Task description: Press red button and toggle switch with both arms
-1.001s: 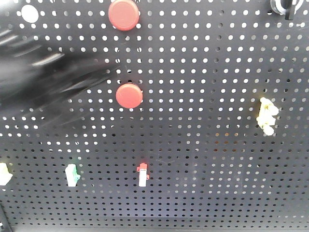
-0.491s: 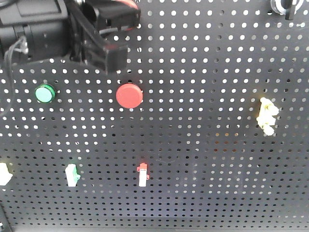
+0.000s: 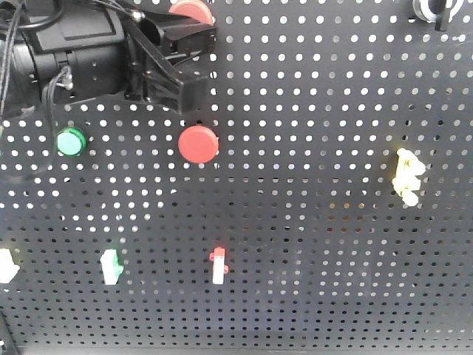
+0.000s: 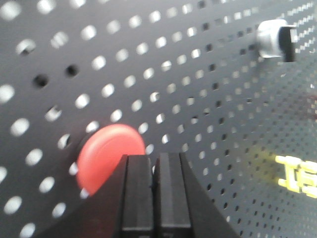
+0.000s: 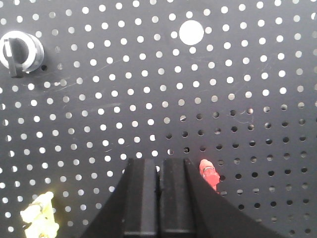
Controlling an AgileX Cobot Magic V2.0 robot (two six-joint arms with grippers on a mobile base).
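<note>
Jaws pressed together, left gripper [image 4: 154,157] seemingly touches upper red button [image 4: 106,151], arm [image 3: 70,59] horizontal.

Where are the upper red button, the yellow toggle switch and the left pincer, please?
upper red button [image 4: 105,152]: left wrist view, centre of its red cap.
yellow toggle switch [image 3: 407,176]: front view, middle of its body.
left pincer [image 4: 154,157]: left wrist view, between its closed fingertips.

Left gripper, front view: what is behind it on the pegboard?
The upper red button: only its top edge shows above the left gripper; the rest is covered. The left wrist view shows more of its face beyond the shut fingers. Contact cannot be judged.
</note>
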